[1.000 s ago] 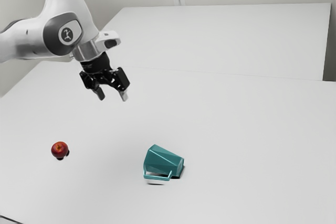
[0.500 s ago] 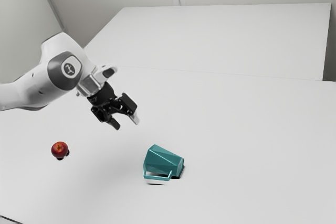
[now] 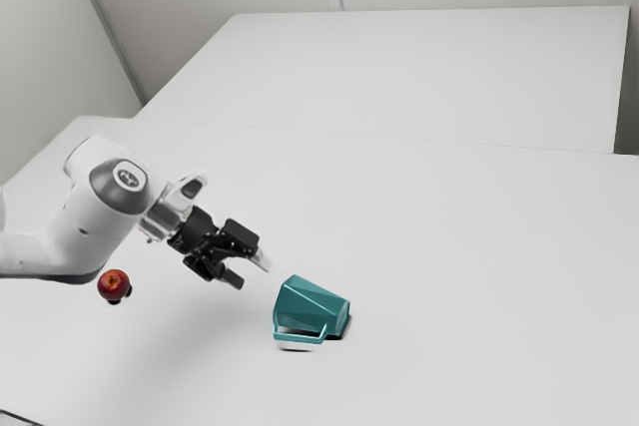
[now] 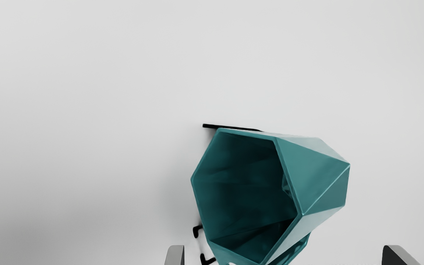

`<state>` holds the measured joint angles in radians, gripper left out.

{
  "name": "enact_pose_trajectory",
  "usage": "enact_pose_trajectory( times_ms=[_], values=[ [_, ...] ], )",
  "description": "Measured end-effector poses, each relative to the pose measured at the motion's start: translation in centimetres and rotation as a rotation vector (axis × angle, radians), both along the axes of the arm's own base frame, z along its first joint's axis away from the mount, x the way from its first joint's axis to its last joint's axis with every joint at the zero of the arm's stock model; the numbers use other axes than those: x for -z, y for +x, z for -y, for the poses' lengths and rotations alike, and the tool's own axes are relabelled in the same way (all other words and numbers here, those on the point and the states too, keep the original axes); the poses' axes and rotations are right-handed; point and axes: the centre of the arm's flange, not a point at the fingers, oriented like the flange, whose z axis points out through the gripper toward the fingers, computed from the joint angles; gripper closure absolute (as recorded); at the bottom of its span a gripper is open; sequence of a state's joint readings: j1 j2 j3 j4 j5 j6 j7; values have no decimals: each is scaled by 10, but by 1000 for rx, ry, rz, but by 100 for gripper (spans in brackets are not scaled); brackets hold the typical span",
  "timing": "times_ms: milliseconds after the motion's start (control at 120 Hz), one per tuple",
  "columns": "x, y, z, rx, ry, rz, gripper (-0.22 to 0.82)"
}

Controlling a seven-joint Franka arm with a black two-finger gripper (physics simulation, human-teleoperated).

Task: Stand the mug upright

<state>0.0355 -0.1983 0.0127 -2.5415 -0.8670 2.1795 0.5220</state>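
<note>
The teal faceted mug (image 3: 318, 308) lies on its side on the white table, its handle low on the near side in the exterior view. My gripper (image 3: 252, 271) hovers up and to the exterior view's left of it, tilted toward the mug and not touching it. In the wrist view the mug (image 4: 318, 176) shows its hollow mouth toward the camera. The tips of my gripper (image 4: 283, 255) stand wide apart at the bottom edge, open, with the mug's lower part appearing between them. Part of the handle is cut off there.
A red apple (image 3: 114, 284) rests on the white table (image 3: 449, 246) at the exterior view's left, just beside the arm's outline. Pale walls rise behind the table, and a dark thin line crosses the exterior view's lower left corner.
The arm has come down and my hand has tilted, bringing the gripper lower and closer to the mug. Mug and apple have stayed where they were.
</note>
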Motion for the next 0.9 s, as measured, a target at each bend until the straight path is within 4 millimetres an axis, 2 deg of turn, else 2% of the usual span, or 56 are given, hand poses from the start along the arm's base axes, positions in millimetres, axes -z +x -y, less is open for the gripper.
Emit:
enact_pose_trajectory(
  times_ms=[292,408,900],
  values=[
    [41,-18,1,43,-97,58,2],
    [51,-21,6,59,-133,99,2],
    [54,-19,30,194,-167,276,2]
  ],
)
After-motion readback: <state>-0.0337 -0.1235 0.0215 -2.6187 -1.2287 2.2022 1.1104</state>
